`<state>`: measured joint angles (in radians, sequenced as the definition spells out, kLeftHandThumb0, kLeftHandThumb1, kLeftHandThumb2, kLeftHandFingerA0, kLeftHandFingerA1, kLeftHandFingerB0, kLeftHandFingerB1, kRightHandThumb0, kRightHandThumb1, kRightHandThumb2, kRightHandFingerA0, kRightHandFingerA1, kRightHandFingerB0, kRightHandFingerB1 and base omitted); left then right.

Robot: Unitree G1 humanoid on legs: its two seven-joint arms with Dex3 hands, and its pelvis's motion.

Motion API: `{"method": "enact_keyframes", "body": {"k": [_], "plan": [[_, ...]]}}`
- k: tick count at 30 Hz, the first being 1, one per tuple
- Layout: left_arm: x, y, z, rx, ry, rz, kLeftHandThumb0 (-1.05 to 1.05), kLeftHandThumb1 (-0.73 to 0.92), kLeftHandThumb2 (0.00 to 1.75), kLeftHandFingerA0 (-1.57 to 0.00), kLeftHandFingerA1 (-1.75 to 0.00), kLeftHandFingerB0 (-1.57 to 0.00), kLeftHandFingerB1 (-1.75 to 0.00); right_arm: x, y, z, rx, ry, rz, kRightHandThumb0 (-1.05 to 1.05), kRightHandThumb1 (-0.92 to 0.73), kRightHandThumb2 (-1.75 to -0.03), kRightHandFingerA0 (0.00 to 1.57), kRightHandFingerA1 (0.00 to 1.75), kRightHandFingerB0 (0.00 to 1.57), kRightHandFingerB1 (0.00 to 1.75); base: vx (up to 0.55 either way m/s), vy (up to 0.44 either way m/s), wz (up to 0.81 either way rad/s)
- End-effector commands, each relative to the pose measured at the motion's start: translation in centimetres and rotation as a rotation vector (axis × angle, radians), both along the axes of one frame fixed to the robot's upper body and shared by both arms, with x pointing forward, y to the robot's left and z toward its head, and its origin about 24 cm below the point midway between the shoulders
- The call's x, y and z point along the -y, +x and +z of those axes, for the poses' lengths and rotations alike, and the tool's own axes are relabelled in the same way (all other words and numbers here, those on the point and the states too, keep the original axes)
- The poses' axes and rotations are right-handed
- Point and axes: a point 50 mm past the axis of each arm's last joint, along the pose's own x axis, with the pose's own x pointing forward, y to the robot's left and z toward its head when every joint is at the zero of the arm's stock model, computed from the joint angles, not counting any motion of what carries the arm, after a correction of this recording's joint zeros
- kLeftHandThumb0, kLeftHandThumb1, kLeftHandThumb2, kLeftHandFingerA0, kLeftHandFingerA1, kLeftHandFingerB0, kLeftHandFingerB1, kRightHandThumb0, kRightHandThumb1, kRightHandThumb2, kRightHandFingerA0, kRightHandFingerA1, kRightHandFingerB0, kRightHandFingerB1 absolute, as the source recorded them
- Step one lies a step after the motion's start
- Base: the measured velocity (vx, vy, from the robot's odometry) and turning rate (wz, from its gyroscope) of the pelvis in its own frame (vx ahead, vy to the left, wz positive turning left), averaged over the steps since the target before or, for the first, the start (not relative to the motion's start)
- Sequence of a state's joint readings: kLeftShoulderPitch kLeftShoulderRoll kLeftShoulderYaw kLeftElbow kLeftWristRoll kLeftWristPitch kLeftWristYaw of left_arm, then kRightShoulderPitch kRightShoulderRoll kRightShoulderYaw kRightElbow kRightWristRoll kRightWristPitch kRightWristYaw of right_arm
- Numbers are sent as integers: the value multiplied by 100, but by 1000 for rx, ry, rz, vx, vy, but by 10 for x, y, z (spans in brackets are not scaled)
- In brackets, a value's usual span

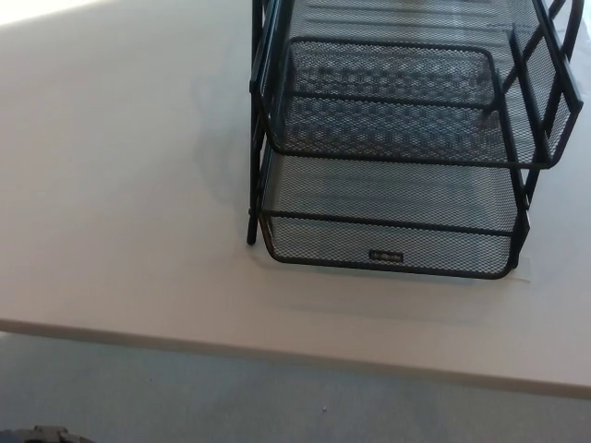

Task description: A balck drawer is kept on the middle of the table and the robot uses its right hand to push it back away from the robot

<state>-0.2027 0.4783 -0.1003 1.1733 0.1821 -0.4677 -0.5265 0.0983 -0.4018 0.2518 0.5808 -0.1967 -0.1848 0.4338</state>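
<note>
While no fingers show in head view, so their state can't be told, the black mesh drawer (388, 212) sits w/ stacked tiers on the pale counter (111, 185), right of centre, front lip near the counter's near edge, grey floor (277, 406) below.

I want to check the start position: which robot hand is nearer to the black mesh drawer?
Neither can be judged: only a bit of the left hand shows. The black mesh drawer stands alone on the table, untouched.
</note>
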Motion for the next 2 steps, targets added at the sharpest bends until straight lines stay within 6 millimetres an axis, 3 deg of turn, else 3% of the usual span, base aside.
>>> {"method": "enact_keyframes", "body": {"k": [1, 2], "plan": [[-7, -2, 4, -3, 27, -11, -73, 80, 65, -48, -37, -41, -35, 5, -3, 0, -6, -21, 12, -56, -65, -103, 55, 61, 31, 49, 0, 0, 0], [-7, -2, 4, -3, 27, -11, -73, 80, 65, -48, -37, -41, -35, 5, -3, 0, -6, -21, 12, -56, -65, -103, 55, 61, 31, 49, 0, 0, 0]]}}
